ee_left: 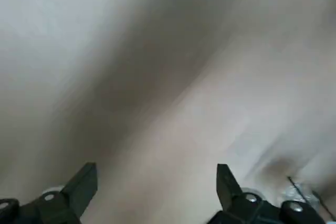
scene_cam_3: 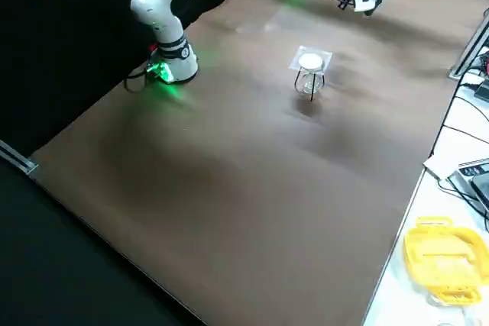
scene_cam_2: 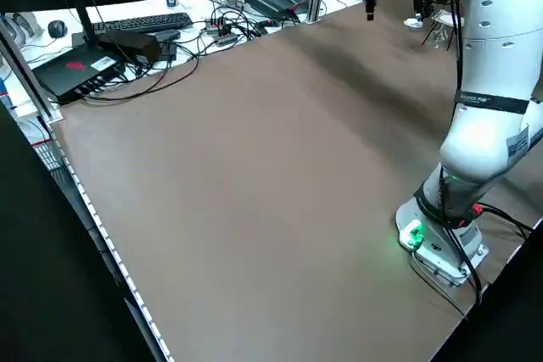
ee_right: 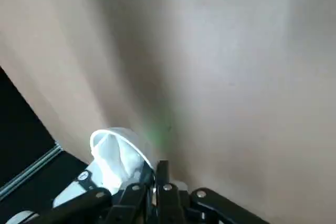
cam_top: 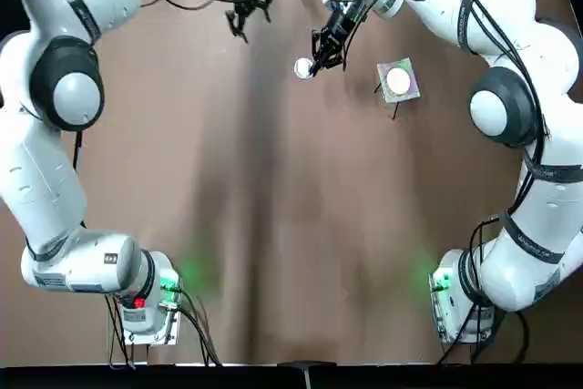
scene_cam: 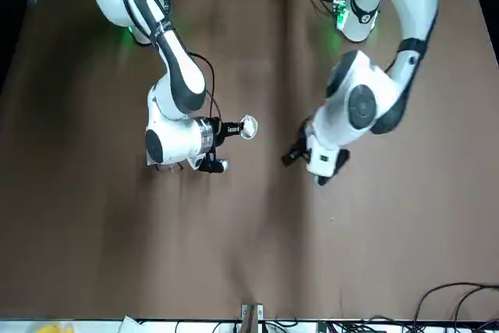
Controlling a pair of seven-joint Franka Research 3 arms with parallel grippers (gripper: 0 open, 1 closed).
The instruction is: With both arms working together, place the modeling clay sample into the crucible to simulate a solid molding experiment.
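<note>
Find at left, above the far part of the worktop (cam_top: 282, 225), the left claw (ee_left: 157, 174), spread wide with nothing between its tips. Just beyond, towards the far edge, see a tiny pale speck (scene_cam: 333, 218), possibly the modeling clay sample; too small to be sure. If so, expect something light and soft, easily dented or smeared and perhaps inclined to cling. Best to pinch low across its narrow sides, with only enough squeeze to lift. Further right, also above the far part, see the crucible (scene_cam: 249, 127) held aloft and tilted at the wall by the right claw (ee_right: 156, 166), closed on it. Cannot tell whether anything lies inside. Looks light, rigid and smooth, so likely to slip or chip; keep the grip at the wall and leave the mouth free. Better to level the mouth before dropping anything in. Farther right, towards the far right corner, see the white cap (scene_cam_3: 311, 61) on the mesh pad (scene_cam_3: 326, 56), raised on a tripod (scene_cam_3: 312, 88).
</note>
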